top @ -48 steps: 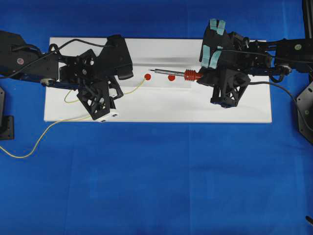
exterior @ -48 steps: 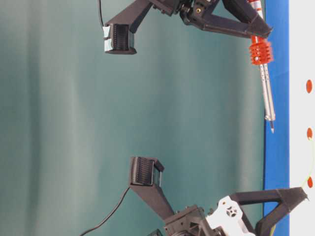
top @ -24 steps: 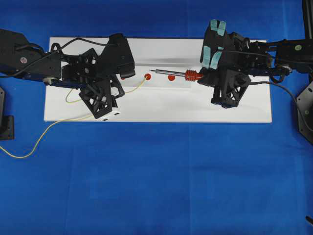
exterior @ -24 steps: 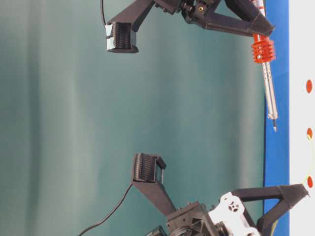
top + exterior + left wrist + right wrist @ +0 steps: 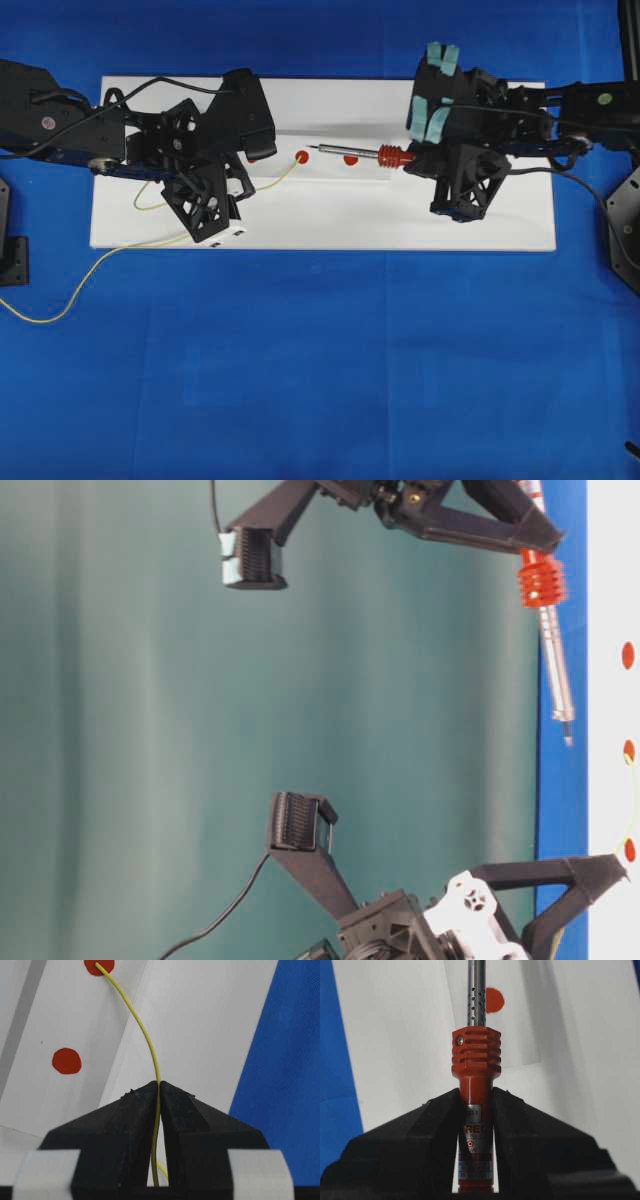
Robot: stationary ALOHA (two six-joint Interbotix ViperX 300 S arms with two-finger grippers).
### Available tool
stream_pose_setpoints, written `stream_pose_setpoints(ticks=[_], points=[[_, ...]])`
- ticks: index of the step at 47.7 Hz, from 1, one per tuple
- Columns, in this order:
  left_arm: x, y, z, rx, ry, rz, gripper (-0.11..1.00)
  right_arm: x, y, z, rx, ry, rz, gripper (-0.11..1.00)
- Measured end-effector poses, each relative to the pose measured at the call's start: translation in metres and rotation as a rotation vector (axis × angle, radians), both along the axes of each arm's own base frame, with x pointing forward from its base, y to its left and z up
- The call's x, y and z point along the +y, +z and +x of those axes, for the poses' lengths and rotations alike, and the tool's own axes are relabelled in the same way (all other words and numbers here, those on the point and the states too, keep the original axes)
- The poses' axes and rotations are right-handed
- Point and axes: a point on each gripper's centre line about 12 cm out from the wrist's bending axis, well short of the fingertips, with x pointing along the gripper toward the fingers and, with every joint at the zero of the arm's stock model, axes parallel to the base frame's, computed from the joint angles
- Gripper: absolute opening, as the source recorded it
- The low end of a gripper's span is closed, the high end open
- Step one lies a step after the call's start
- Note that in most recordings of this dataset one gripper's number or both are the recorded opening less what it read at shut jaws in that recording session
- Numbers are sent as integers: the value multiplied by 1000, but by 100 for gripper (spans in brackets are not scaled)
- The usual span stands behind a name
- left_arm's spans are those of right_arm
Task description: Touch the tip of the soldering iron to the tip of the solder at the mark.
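Observation:
The soldering iron lies level over the white board, its tip just right of the middle red mark. My right gripper is shut on its red-and-silver handle, behind the red ribbed collar. In the table-level view the iron hangs a little off the board. The yellow solder runs from my left gripper to that mark. In the left wrist view my left gripper is shut on the solder, whose free end touches the mark.
A second red mark lies under the iron's shaft, and a third shows in the left wrist view. The solder's long tail trails off the board onto the blue cloth at the left. The iron's black cord runs off to the right.
The right gripper has lowered the iron closer to the board, its tip edging toward the solder's mark. The left gripper shifted slightly early on, then held still with the solder on the mark.

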Motion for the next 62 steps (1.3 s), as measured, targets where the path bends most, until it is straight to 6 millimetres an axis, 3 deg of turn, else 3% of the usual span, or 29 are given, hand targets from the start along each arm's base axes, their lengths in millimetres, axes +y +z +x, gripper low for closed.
stream_pose_setpoints(ticks=[15, 62], points=[[0, 1, 0, -2, 1, -1, 3, -1, -22, 4, 63, -1, 14, 6], [0, 0, 0, 0, 1, -1, 3, -3, -22, 13, 48, -1, 9, 6]])
